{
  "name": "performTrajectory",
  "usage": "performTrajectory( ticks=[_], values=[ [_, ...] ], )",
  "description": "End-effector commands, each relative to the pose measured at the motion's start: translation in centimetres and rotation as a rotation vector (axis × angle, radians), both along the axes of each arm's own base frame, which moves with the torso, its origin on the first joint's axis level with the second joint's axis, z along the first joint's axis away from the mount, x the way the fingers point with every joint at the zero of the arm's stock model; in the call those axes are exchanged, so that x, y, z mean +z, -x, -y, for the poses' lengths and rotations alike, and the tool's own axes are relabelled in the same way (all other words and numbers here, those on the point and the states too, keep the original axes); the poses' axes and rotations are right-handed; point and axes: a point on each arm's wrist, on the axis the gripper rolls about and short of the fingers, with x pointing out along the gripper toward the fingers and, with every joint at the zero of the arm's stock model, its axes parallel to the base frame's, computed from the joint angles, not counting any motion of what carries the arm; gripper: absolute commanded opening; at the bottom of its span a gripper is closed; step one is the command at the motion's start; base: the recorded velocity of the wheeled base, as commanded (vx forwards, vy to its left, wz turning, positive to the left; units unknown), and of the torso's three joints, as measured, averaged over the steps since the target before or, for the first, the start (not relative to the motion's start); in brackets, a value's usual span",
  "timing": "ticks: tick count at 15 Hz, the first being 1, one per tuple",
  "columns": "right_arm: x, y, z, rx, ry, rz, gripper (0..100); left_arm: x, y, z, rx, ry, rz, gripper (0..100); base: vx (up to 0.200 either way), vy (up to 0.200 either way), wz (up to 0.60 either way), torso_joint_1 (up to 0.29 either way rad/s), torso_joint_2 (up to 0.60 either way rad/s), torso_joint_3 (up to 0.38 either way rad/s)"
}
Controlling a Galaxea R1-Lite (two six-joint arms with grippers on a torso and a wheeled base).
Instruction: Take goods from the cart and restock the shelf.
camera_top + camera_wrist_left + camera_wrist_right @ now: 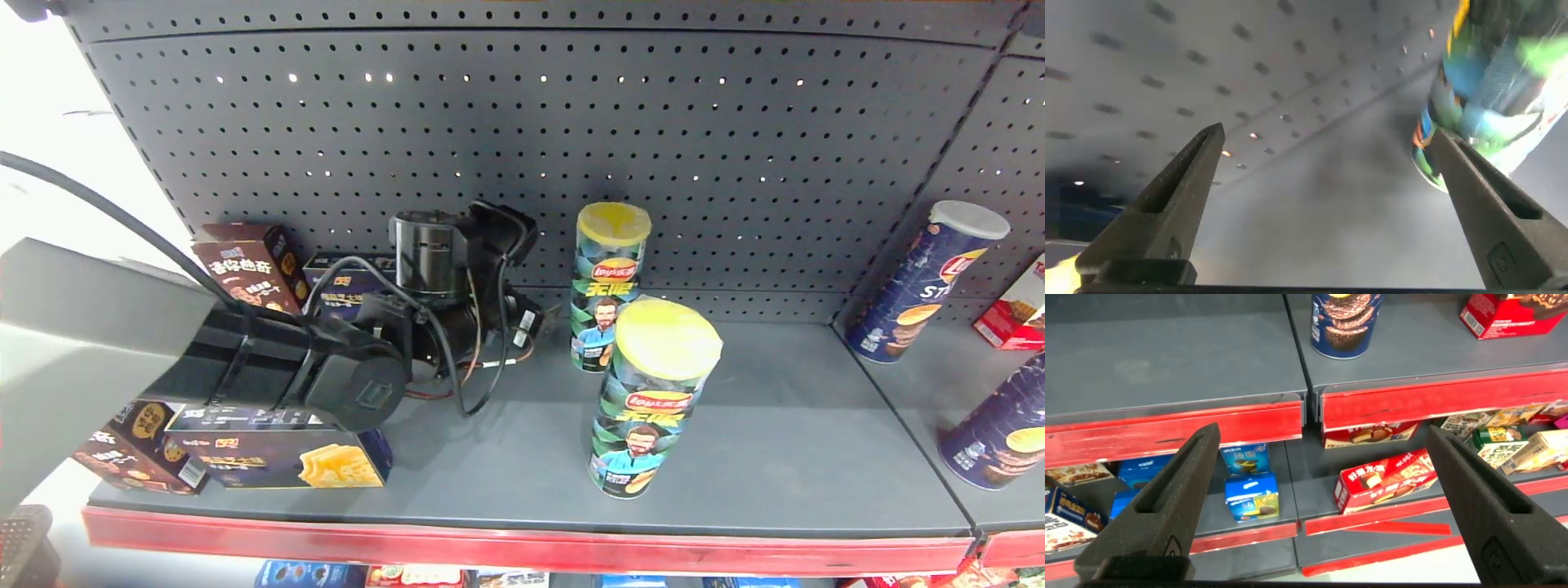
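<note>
Two green chip cans with yellow lids stand upright on the grey shelf (pixel 775 441): one at the back (pixel 611 286), one nearer the front (pixel 651 400). My left arm lies over the shelf's left part, its gripper (pixel 540 315) just left of the back can. In the left wrist view this gripper (pixel 1324 135) is open with nothing between its fingers, and the green can (pixel 1490 82) shows blurred just past one fingertip. My right gripper (pixel 1323 433) is open and empty, in front of the shelf's red front edge (pixel 1176 429).
Dark snack boxes lie at the shelf's left: two at the front (pixel 277 457), others behind the arm (pixel 249 265). Blue chip cans (pixel 927 282) (pixel 1000 437) and a red box (pixel 1016 314) occupy the adjoining shelf on the right. Lower shelves (pixel 1388 478) hold packaged goods.
</note>
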Motion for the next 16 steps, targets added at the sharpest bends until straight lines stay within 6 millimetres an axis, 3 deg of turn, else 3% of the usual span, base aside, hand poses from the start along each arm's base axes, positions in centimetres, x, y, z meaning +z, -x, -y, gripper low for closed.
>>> performTrajectory(
  ticks=[1,3,4,7,10,11,12,13,14,16],
  values=[
    [0.0,0.0,0.0,-0.001,0.0,-0.001,100,3.5,2.2,-1.5,0.02,0.046,0.063,100,0.0,0.0,0.0,0.0,0.0,0.0],
    [0.0,0.0,0.0,-0.001,0.0,-0.001,100,5.8,4.2,-2.8,0.026,0.074,0.104,100,0.0,0.0,0.0,0.0,0.0,0.0],
    [0.0,0.0,0.0,-0.001,0.0,-0.001,100,7.3,6.4,-3.5,0.011,0.099,0.132,100,0.0,0.0,0.0,0.0,0.0,0.0],
    [0.0,0.0,0.0,-0.001,0.0,-0.001,100,9.0,11.0,-4.4,-0.013,0.18,0.144,100,0.0,0.0,0.0,0.0,0.0,0.0],
    [0.0,0.0,0.0,-0.001,0.0,-0.001,100,9.7,19.6,-8.4,-0.105,0.237,0.176,100,0.0,0.0,0.0,0.0,0.0,0.0],
    [0.0,0.0,0.0,-0.001,0.0,-0.001,100,9.3,22.2,-9.7,-0.148,0.256,0.185,100,0.0,0.0,0.0,0.0,0.0,0.0],
    [0.0,0.0,0.0,-0.001,0.0,-0.001,100,8.8,23.2,-10.4,-0.162,0.262,0.186,100,0.0,0.0,0.0,0.0,0.0,0.0],
    [0.0,0.0,0.0,-0.001,0.0,-0.001,100,7.6,25.1,-12.7,-0.146,0.267,0.191,100,0.0,0.0,0.0,0.0,0.0,0.0],
    [0.0,0.0,0.0,-0.001,0.0,-0.001,100,5.3,27.7,-16.2,-0.076,0.264,0.215,100,0.0,0.0,0.0,0.0,0.0,0.0],
    [0.0,0.0,0.0,-0.001,0.0,-0.001,100,2.2,30.3,-19.5,0.074,0.268,0.276,100,0.0,0.0,0.0,0.0,0.0,0.0]
  ],
)
